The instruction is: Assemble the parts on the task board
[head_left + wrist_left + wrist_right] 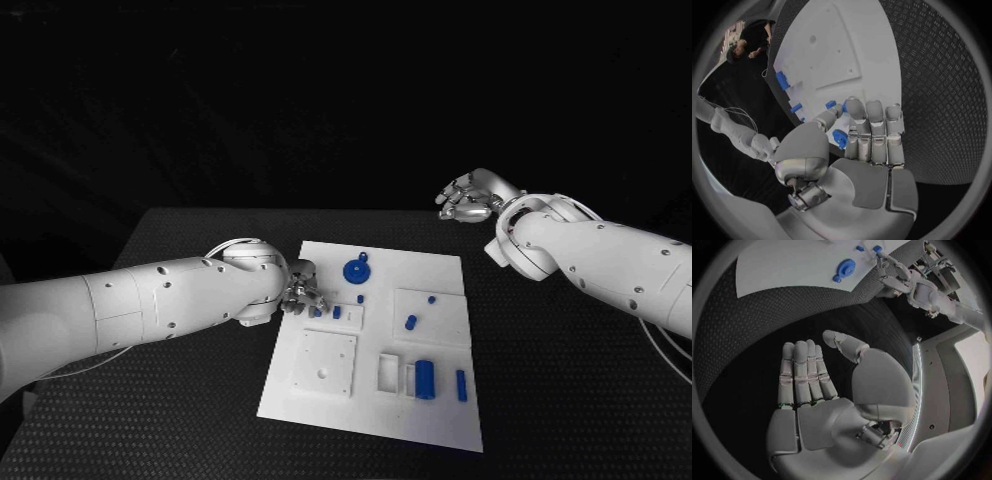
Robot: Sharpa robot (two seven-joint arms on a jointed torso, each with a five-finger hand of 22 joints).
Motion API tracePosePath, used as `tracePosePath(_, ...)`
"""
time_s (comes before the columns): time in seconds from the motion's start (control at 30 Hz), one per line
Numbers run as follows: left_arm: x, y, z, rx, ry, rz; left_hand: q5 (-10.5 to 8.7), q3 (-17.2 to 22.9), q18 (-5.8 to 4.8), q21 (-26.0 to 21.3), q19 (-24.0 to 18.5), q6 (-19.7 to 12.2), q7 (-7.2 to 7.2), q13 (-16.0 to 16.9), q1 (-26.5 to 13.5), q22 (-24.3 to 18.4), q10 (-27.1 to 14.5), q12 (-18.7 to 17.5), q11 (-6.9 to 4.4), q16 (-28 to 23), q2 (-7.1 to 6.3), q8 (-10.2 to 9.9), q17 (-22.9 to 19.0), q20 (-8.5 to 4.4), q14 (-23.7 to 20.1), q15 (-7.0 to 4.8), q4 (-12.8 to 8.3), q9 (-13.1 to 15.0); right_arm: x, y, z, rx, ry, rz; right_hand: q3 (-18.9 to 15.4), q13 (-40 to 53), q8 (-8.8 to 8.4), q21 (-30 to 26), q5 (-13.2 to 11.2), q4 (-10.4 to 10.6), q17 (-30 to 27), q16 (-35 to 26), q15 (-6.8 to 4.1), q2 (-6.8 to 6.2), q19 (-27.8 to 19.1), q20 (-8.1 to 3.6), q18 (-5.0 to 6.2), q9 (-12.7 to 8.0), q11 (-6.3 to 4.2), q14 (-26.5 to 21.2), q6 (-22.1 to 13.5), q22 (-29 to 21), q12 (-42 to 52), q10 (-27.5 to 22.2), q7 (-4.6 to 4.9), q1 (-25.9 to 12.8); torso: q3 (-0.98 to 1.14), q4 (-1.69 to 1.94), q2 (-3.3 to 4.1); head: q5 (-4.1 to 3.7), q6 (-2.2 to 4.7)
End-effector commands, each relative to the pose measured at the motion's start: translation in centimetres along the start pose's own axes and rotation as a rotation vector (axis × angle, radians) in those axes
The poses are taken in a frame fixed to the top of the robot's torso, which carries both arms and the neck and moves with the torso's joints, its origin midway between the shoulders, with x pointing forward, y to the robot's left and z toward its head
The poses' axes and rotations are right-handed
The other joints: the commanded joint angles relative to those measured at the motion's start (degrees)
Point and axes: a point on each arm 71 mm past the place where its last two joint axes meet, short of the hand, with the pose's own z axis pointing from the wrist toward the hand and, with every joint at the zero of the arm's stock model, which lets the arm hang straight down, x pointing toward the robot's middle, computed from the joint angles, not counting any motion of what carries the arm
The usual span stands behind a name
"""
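Observation:
The white task board lies in the middle of the black table. My left hand is low at the board's left edge. A small blue part sits between its thumb and straight fingers, and the hand seems to pinch it. In the head view this small blue part is level with the board. A second small part stands just beside it. My right hand hangs above the table's far edge with flat fingers and the thumb apart, holding nothing.
On the board lie a round blue part, small blue pieces, a blue block and a thin blue bar near the front. A square white plate sits front left.

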Motion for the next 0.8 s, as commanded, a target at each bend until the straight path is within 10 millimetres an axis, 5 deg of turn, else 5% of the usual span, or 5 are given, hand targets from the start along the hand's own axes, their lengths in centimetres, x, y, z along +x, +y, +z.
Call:
tracePosePath(0.03,0.2,0.3,0.1,-0.021,-0.008,-0.004,-0.73,0.17,0.72,-0.33,-0.20,-0.89,-0.09,0.55,-3.51,0.25,-0.26,-0.20,0.41,-0.14,-2.89,-0.89,0.24,-4.42,-0.02,-0.01,3.13,0.24,0.1,0.1,0.0,-0.009,0.009,-0.002,-0.24,-0.07,0.32,-0.25,0.38,-0.03,-0.07,0.27,0.05,0.04,-0.31,0.28,-0.03,-0.06,0.22,-0.42,-0.31,1.24,0.27,0.08,0.04,-0.64,-0.02,-0.01,-0.02,-0.09,0.04)
tracePosePath(0.8,-1.1,1.3,-0.5,-0.012,-0.106,-0.068,-1.27,2.59,0.61,-0.65,-0.14,-1.20,0.02,1.63,-4.48,1.22,-0.95,-0.04,0.51,0.05,-6.30,-1.44,0.74,-4.81,-0.58,-0.35,8.46,1.38,0.1,-0.2,-0.1,-0.004,0.007,-0.002,-0.24,-0.13,0.32,-0.26,0.41,-0.05,-0.14,0.31,0.06,0.06,-0.33,0.28,-0.03,-0.09,0.23,-0.46,-0.34,1.24,0.30,0.06,0.05,-0.63,0.03,0.01,-0.02,-0.47,0.49)
